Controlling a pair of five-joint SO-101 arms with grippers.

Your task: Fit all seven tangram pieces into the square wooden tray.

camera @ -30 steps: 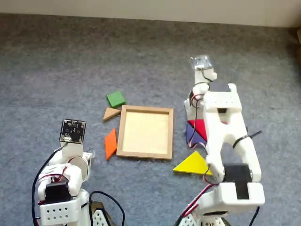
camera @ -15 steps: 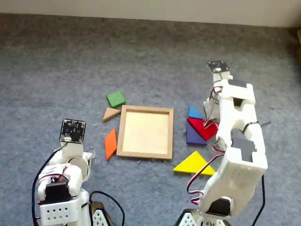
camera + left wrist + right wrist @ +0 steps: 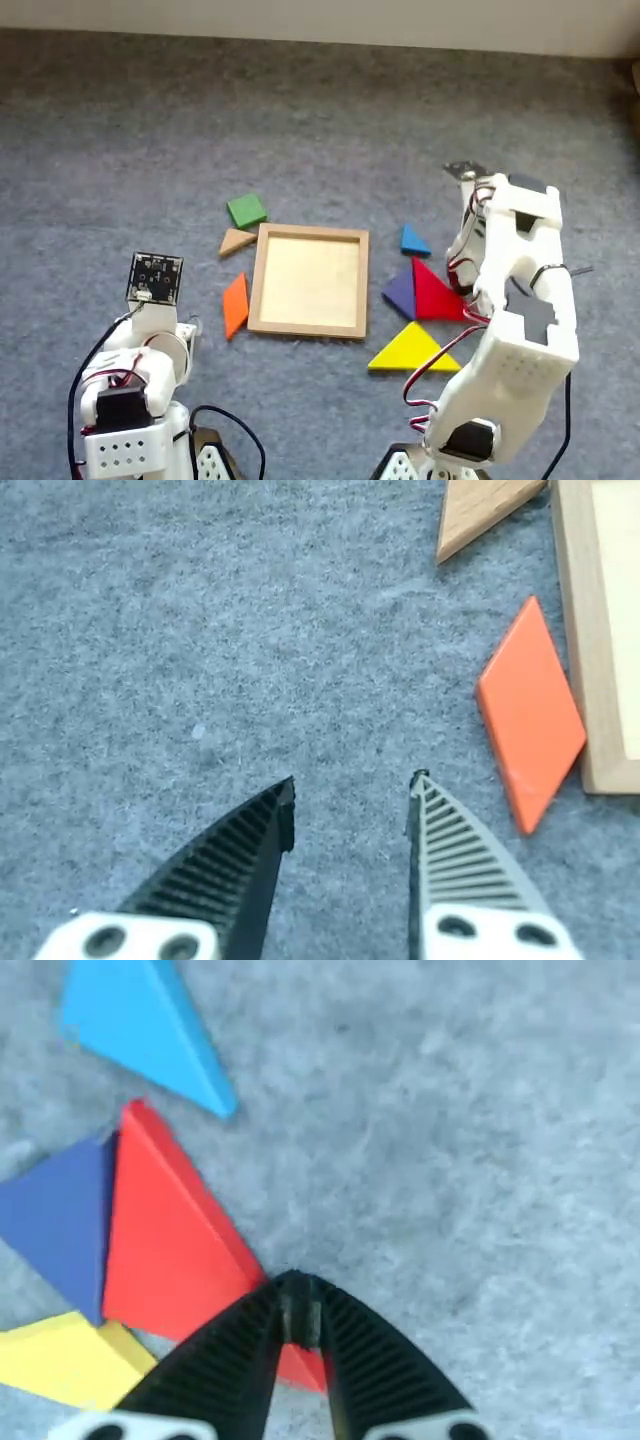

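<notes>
The square wooden tray (image 3: 312,232) lies flat in the middle of the grey tabletop (image 3: 150,130), and all seven tangram pieces lie outside it.

On the tray's left side there are three pieces. The green square (image 3: 246,210) is near the far left corner, and the wooden triangle (image 3: 236,241) is just beside that same corner. The orange parallelogram (image 3: 530,715) lies along the left rim, very close to it; I cannot tell if it touches.

On the tray's right side there are four pieces. The light blue triangle (image 3: 140,1030) lies apart from the others, toward the far side. The red triangle (image 3: 170,1250) and the dark blue triangle (image 3: 55,1225) touch along one edge, with the dark blue one nearer to the tray. The yellow triangle (image 3: 410,350) is just beside them, toward the arms' bases.

The left gripper (image 3: 350,790) is low over bare tabletop near the orange parallelogram. Its two fingers stand well apart and hold nothing.

The right gripper (image 3: 297,1295) has its fingers closed together, with nothing between them. Its tip is at the outer edge of the red triangle, the edge away from the tray.
</notes>
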